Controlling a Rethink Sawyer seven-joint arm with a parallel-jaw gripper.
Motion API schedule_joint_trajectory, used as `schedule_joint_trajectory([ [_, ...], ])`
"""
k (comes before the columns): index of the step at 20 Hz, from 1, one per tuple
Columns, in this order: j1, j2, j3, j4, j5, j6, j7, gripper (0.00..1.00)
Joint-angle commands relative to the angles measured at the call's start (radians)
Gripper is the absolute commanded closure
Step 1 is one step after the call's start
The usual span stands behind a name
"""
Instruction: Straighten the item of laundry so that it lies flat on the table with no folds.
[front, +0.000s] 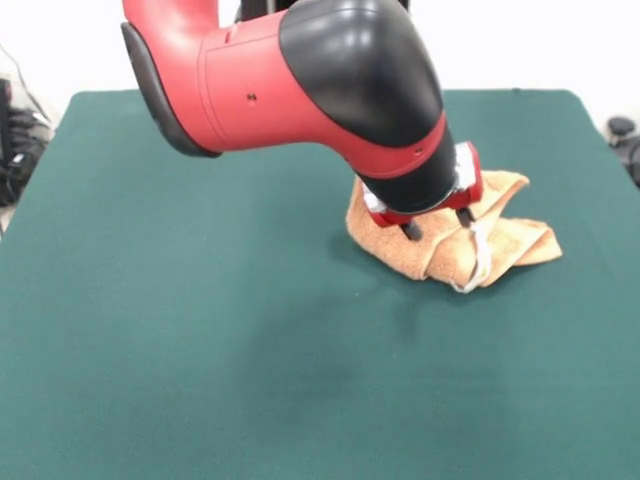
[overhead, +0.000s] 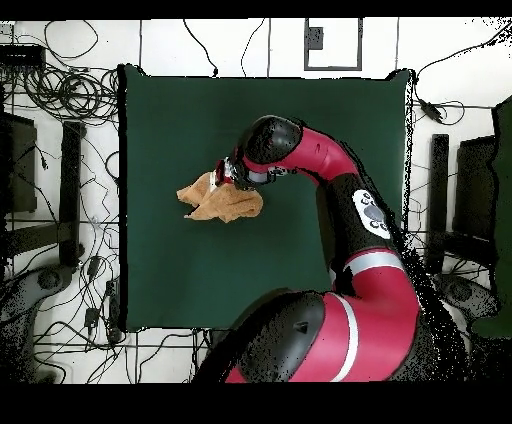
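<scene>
i see my gripper (front: 440, 224) spread wide, fingertips a little above the crumpled towel (front: 500, 235) at right of the table (front: 200, 350).

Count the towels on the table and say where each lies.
1. The crumpled orange-tan towel lies on the green table, right of centre in the front view, under the pincer. Nothing else could hide another.

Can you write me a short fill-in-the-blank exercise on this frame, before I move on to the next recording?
1. The towel lies ____ rather than flat.
2. The gripper is directly above the ____.
3. The table is covered in dark ____ cloth.
4. The arm is red and ____.

Missing words: crumpled; towel; green; black
</scene>
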Motion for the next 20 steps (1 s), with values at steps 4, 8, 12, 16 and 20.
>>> schedule_joint_trajectory([
  [4,0.13,0.011,-0.098,-0.022,-0.102,-0.222,0.203,0.0],
  [8,0.197,-0.039,-0.198,-0.046,-0.164,-0.304,0.262,0.0],
  [12,0.243,-0.081,-0.27,-0.075,-0.178,-0.309,0.295,0.0],
  [16,0.234,-0.058,-0.267,-0.101,-0.127,-0.3,0.288,0.0],
  [20,0.232,-0.037,-0.27,-0.133,-0.102,-0.277,0.274,0.0],
])
